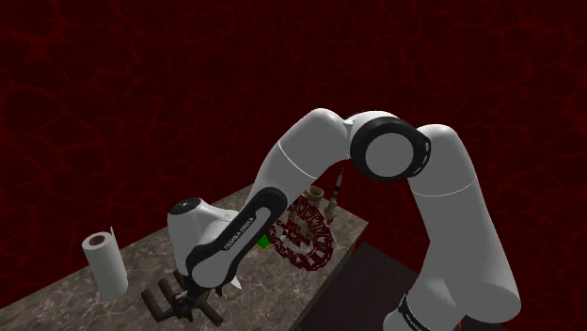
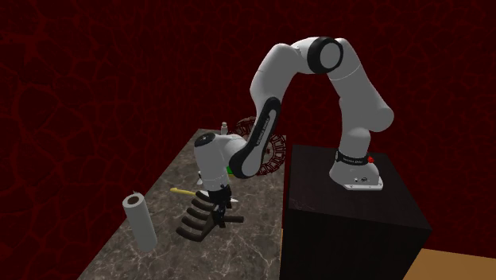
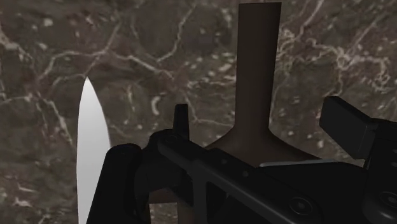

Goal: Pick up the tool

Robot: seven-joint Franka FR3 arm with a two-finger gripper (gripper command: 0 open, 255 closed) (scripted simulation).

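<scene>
Black end effector hangs low over the dark brown ribbed tool beneath it on the dark veined stone surface. Its grip cannot be told, and the lift seemingly remains.

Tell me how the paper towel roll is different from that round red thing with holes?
The paper towel roll is plain and pale; the red openwork disc is dark and patterned. The roll is a tall cylinder standing upright; the disc is flat and round. Both sit on the marble counter.
</scene>
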